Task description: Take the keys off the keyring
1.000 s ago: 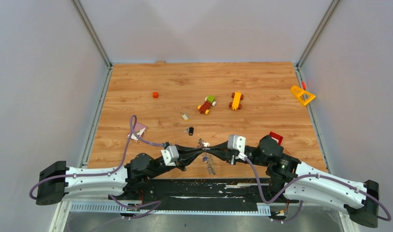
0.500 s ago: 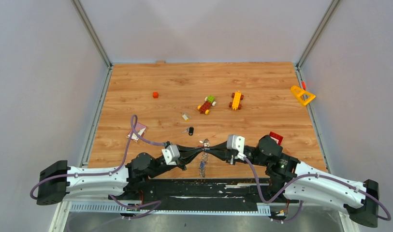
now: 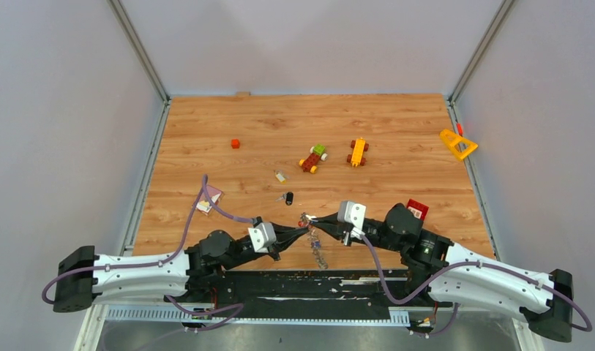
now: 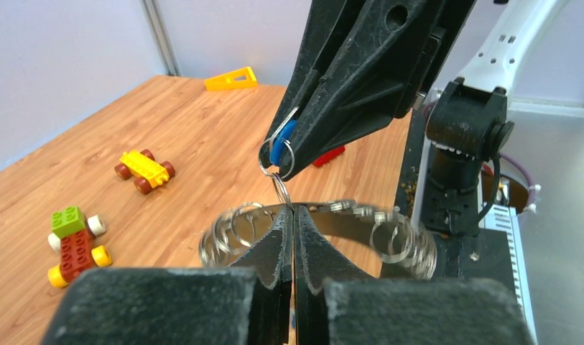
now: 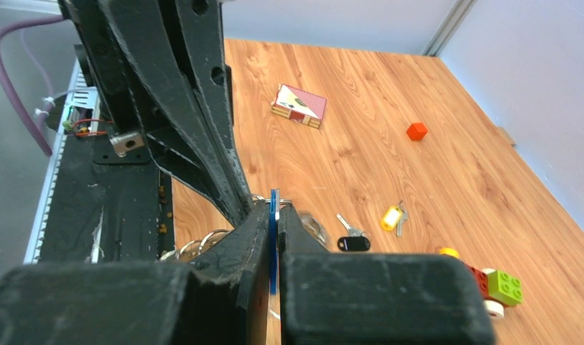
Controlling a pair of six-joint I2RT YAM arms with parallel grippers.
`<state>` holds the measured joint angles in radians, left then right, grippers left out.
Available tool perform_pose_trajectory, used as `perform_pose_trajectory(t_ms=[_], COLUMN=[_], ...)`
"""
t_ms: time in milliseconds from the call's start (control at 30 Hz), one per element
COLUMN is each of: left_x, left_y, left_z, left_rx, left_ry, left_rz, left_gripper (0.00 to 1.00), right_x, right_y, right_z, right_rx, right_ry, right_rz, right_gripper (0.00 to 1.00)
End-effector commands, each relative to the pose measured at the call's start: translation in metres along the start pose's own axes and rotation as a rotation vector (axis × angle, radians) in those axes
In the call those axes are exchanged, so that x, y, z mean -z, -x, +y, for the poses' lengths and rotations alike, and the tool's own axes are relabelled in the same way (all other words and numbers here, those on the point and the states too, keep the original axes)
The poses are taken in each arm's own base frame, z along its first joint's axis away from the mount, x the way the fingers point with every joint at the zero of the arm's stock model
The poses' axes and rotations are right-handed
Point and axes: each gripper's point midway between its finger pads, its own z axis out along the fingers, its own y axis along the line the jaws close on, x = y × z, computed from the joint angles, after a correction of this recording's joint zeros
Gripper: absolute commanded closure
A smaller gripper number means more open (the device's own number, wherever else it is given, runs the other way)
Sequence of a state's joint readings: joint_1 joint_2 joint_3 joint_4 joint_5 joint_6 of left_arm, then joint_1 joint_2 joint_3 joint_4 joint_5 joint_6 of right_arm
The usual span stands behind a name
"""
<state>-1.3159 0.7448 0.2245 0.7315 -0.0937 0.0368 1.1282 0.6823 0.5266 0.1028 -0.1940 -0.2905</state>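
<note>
The keyring [image 4: 339,219], a flat silver band hung with many small rings, is clamped in my left gripper [image 4: 294,212], which is shut on its upper edge. My right gripper [image 5: 273,210] is shut on a blue key head [image 5: 273,237]. In the left wrist view that blue key [image 4: 283,138] joins the keyring through a small split ring [image 4: 277,159]. In the top view both grippers meet tip to tip above the table's near edge, left gripper [image 3: 301,230], right gripper [image 3: 310,219], with the keyring [image 3: 319,252] dangling below them.
A black-headed key [image 3: 288,197] and a yellow-tagged key [image 3: 281,176] lie loose on the wood just beyond the grippers. Further out are two toy vehicles [image 3: 313,158] [image 3: 358,152], a red cube [image 3: 235,143], a small card box [image 3: 209,199], a red block [image 3: 417,210] and a yellow triangle [image 3: 457,144].
Both arms have shifted slightly, the right wrist edging left and away from me. The hanging keyring has swung left and then back right. Both grips are unchanged.
</note>
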Motion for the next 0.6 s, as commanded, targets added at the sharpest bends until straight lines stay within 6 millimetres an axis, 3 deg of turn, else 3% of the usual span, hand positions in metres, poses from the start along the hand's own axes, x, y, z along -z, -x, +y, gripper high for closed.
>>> perform_pose_trajectory(t_ms=[0, 167, 567], left_x=[0.000, 0.005, 0.005], left_y=[0.025, 0.028, 0.009], left_z=[-0.003, 0.006, 0.028], left_rx=[-0.051, -0.088, -0.173], left_ry=[-0.032, 0.001, 0.089], left_rz=[-0.006, 0.044, 0.268], left_gripper=[1.00, 1.00, 1.00], right_x=[0.003, 0.002, -0.001], right_y=[0.021, 0.015, 0.018], right_z=[-0.022, -0.023, -0.014], right_rx=[0.035, 0.036, 0.045], right_ry=[-0.103, -0.105, -0.045], right_rz=[-0.019, 0.010, 0.002], right_gripper=[1.00, 1.00, 1.00])
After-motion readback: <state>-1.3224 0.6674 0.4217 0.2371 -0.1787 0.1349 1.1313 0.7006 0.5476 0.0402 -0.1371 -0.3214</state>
